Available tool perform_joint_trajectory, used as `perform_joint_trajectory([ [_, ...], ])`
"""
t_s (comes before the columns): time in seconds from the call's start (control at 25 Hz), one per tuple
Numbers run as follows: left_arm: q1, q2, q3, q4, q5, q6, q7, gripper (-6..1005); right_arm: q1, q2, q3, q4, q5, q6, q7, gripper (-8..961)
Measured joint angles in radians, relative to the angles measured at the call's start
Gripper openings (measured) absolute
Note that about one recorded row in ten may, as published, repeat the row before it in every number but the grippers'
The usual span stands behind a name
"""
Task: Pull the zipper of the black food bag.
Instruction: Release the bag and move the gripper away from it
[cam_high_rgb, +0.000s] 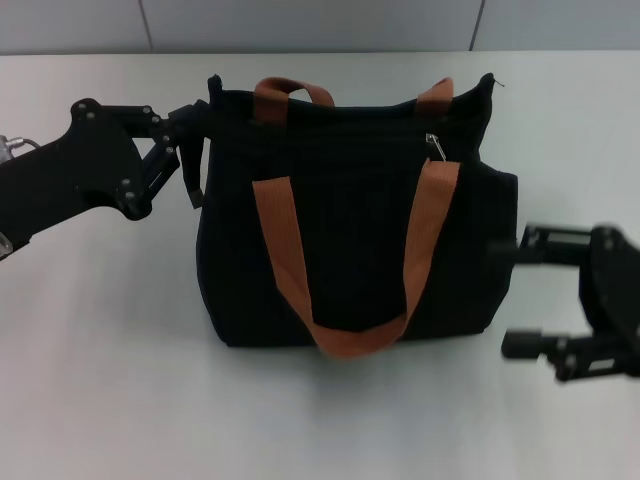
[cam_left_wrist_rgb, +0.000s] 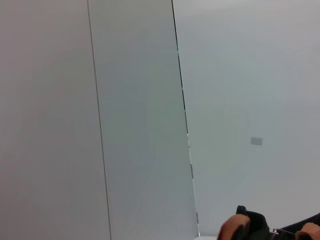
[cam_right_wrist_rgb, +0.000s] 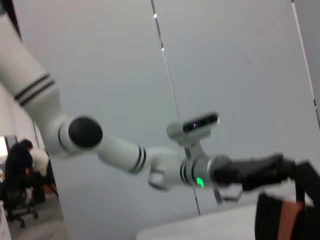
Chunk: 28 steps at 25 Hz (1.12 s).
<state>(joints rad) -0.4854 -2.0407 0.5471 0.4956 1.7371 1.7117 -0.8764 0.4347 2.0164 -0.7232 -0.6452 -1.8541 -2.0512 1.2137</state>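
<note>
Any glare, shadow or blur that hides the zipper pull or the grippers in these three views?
Head view: even light, soft shadow under the black food bag; the zipper glints, readable; left gripper at the bag's corner, right gripper beside it, black on black. Left wrist view: mostly bare wall. Right wrist view: slightly soft, left arm visible.
</note>
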Motion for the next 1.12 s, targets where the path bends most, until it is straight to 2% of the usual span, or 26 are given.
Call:
perform_joint_trajectory([
  [0.08, 0.003, 0.003, 0.000, -0.001, 0.002, -0.005, -0.014, 30, -0.019, 0.003, 0.003, 0.060, -0.068, 0.053, -0.115, 716],
  [0.28, 0.011, 0.004, -0.004, -0.001, 0.002, -0.005, -0.017, 30, -0.050, 0.019, 0.003, 0.105, -0.116, 0.122, -0.226, 775],
  [0.88, 0.024, -0.002, 0.006, -0.002, 0.002, 0.006, -0.040, 30, -0.054, 0.015, 0.004, 0.111, -0.116, 0.122, -0.223, 775],
  [1.04, 0.029, 0.001, 0.009, -0.002, 0.003, 0.002, -0.061, 196, -0.051, 0.015, 0.004, 0.111, -0.116, 0.122, -0.222, 775],
  [1.12, 0.034, 0.003, 0.009, 0.002, 0.003, 0.003, -0.068, 237, -0.050, 0.015, 0.004, 0.111, -0.115, 0.121, -0.217, 775],
])
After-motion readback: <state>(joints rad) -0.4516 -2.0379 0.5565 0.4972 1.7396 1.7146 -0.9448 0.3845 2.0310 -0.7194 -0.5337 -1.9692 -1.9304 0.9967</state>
